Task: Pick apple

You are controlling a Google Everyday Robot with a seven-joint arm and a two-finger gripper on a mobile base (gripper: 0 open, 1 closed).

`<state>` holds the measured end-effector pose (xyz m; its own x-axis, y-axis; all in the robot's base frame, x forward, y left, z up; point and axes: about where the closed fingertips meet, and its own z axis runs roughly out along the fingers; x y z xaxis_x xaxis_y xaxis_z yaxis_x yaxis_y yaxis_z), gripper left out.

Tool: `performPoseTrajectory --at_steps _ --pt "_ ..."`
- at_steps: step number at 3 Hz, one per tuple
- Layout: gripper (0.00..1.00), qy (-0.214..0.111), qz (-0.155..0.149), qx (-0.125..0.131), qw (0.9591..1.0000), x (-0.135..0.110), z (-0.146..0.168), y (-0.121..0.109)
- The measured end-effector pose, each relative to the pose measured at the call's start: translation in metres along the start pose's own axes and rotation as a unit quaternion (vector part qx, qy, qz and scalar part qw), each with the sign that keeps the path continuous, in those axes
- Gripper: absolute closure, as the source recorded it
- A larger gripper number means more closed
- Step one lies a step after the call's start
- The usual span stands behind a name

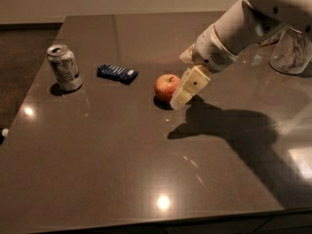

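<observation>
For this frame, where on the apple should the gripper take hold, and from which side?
Grip the apple across its round middle, below the stem, which points up. Come from the picture's right and above, where the open gripper sits beside it; the can and blue packet lie apart on the other side.

Table: dark brown, glossy, flecked with lamp glints
Left side: soda can, upright, near the table's left edge
Middle: blue packet lying flat; apple near it on the right, stem up
Right side: clear container, partly behind the arm
Gripper: low over the table, just beside the apple's right side; fingers spread apart
</observation>
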<state>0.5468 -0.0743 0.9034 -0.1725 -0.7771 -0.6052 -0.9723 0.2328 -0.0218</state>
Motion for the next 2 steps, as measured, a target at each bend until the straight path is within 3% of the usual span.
performPoseTrajectory --at_steps 2 --pt "0.0 -0.003 -0.017 -0.009 0.9998 -0.002 0.049 0.002"
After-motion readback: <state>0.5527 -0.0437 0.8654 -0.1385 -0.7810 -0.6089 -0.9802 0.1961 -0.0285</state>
